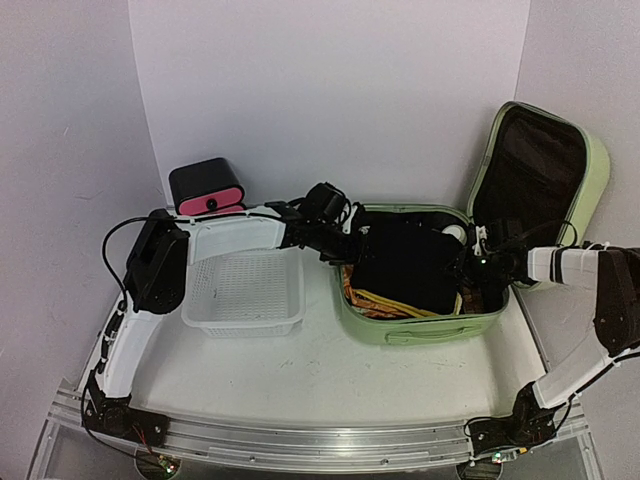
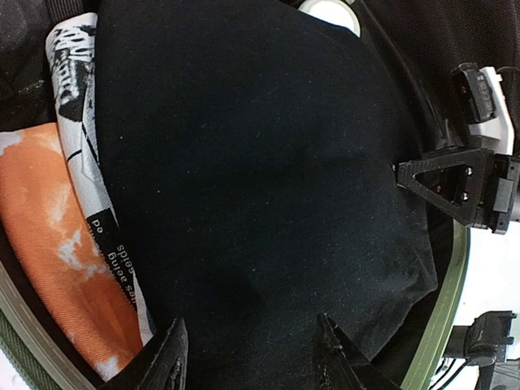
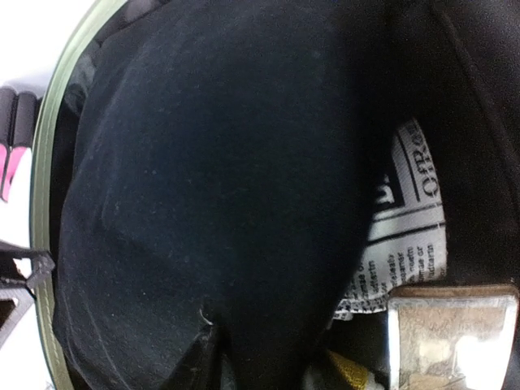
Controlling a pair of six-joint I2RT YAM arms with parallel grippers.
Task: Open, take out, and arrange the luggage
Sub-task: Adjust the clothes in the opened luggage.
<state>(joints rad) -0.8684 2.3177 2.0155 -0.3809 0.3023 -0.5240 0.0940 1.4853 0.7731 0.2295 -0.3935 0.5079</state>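
Here the luggage [image 1: 420, 325] is seen lying open on the table [image 1: 320, 390], just right of the basket [image 1: 200, 300], with its lid [image 1: 590, 170] stood upright at the far right. Its contents are covered by a black cloth [image 1: 405, 260]; an orange cloth [image 2: 57, 244] and a printed cloth [image 2: 89, 179] are exposed beside it. The left gripper [image 2: 248, 341] is set on the black cloth, jaws spread with cloth between them. The right gripper [image 1: 470, 265] is placed at the cloth's opposite edge; whether its jaws are pinching cannot be told.
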